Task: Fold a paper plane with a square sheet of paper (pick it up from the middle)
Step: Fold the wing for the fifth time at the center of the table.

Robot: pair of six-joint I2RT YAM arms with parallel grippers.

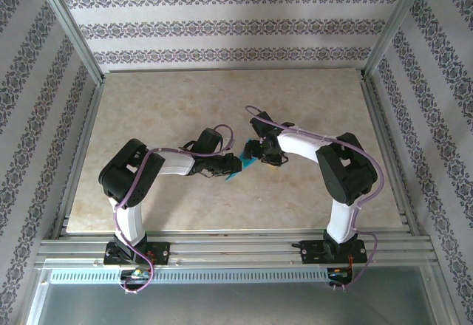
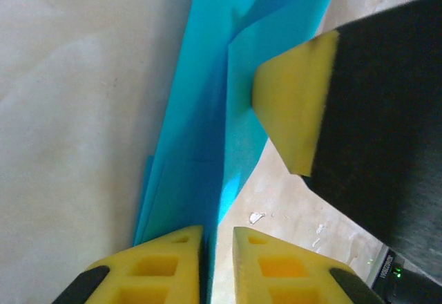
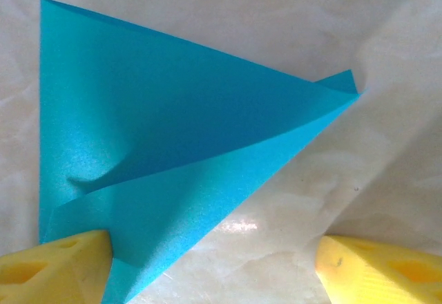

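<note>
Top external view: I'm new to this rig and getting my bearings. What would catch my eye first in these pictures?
The bright teal-blue folded sheet of paper stands out at the middle of the pale stone-look table, where both arms meet. Up close, it runs between the nearly closed yellow fingers of the left gripper, while the right gripper stands wide open, one finger at the paper's corner.
</note>
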